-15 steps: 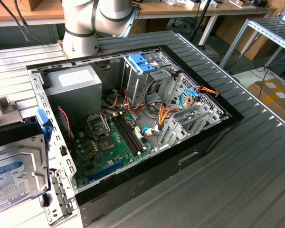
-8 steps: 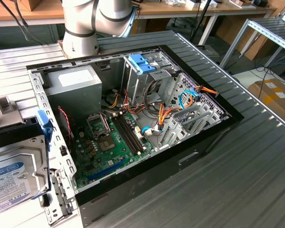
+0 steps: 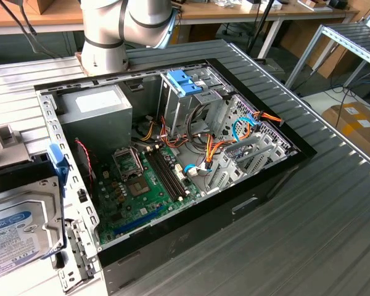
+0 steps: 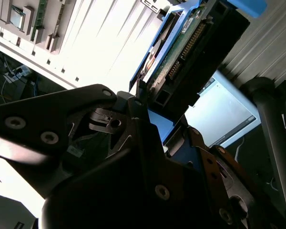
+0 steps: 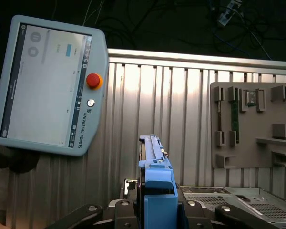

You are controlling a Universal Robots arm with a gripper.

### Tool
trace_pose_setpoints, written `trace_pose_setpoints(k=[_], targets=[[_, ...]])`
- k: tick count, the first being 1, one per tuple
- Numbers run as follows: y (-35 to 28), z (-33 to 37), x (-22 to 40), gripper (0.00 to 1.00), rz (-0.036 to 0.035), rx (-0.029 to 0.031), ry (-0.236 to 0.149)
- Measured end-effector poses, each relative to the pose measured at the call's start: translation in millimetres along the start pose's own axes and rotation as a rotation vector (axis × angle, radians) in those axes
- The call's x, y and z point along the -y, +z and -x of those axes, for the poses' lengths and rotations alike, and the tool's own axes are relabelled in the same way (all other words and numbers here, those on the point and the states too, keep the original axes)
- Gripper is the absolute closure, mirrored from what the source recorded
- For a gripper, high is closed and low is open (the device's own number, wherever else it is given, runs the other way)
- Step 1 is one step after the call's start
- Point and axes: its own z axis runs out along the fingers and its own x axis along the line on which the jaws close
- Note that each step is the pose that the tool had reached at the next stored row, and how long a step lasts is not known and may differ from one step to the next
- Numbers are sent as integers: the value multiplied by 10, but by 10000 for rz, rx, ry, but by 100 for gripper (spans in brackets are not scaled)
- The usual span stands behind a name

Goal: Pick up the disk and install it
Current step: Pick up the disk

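A ribbed metal tabletop (image 3: pixel 308 203) carries an open computer case (image 3: pixel 172 246), with workbenches behind. In the exterior view the disk (image 3: pixel 18 228) sits outside the case, beyond its wall on the exterior view's left, label side showing and a blue rail along the edge nearest the case. The bays inside the case are well apart from it.

In the second wrist view the claw (image 4: pixel 155 102) is closed on the disk (image 4: pixel 181 57). Its dark fingers clamp one end, while the circuit-board face and connector row stick out past them.

In the first wrist view the disk (image 5: pixel 155 167) stands edge-on, rising from between the fingers of the claw (image 5: pixel 157 210), blue tab toward the camera. A pendant (image 5: pixel 47 86) and a grey fixture plate (image 5: pixel 248 124) lie beyond, away from the case.

The disk looks rigid and dense for its size, so it should not flex, but its smooth metal faces could slide in a weak grip. The board and connector pins look fragile. The flat faces or rails are the sound places to hold.
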Motion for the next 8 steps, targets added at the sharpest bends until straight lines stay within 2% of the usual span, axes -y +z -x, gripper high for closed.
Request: trace_pose_setpoints(k=[8], targets=[[13, -23, 0, 63, -1, 1, -1]])
